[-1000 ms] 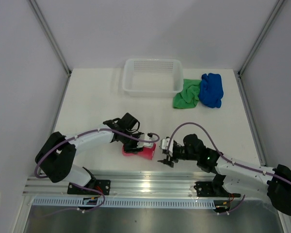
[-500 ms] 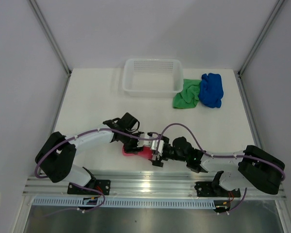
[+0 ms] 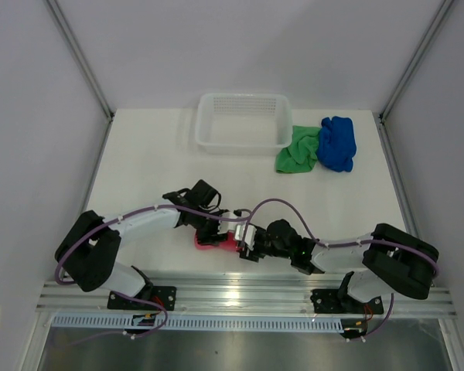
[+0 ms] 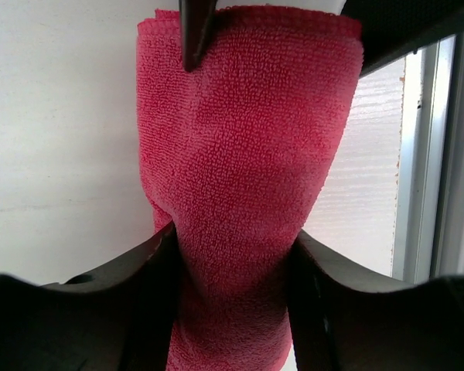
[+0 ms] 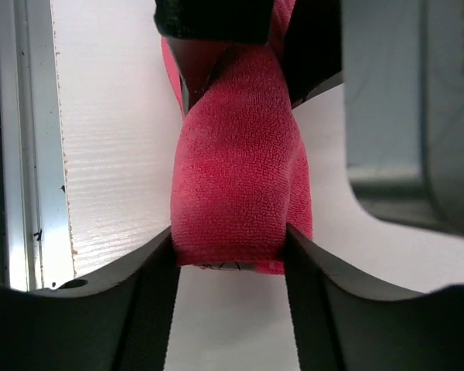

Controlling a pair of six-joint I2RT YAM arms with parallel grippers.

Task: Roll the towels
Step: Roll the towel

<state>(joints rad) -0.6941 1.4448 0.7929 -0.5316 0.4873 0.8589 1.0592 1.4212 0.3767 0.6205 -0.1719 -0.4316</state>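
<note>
— When both arms go to one towel, what is each one doing?

— I think one holds and one helps. The left gripper [image 4: 232, 259] squeezes the pink towel [image 4: 247, 154] around its middle, one finger on each side, so the roll cannot pop open. The right gripper [image 5: 228, 251] comes from the other way and pinches the end of the same towel between its two fingers.

— Where is that towel?

— It lies on the table [image 3: 139, 170], near the front edge, close to the metal rail [image 3: 247, 290], right between the two arms.

— What does it look like?

— It looks like a fat, fuzzy roll. It gets thinner where the fingers press it, and it seems a bit twisted. One end shows a neat stitched edge.

— And the other towels?

— The green towel [image 3: 296, 151] and the blue towel [image 3: 338, 143] lie in crumpled heaps at the back right. They touch each other and sit just beside the white basket [image 3: 242, 141], not in it. No gripper is near them. They are not rolled yet, so I think most of the job is left to do.
</note>
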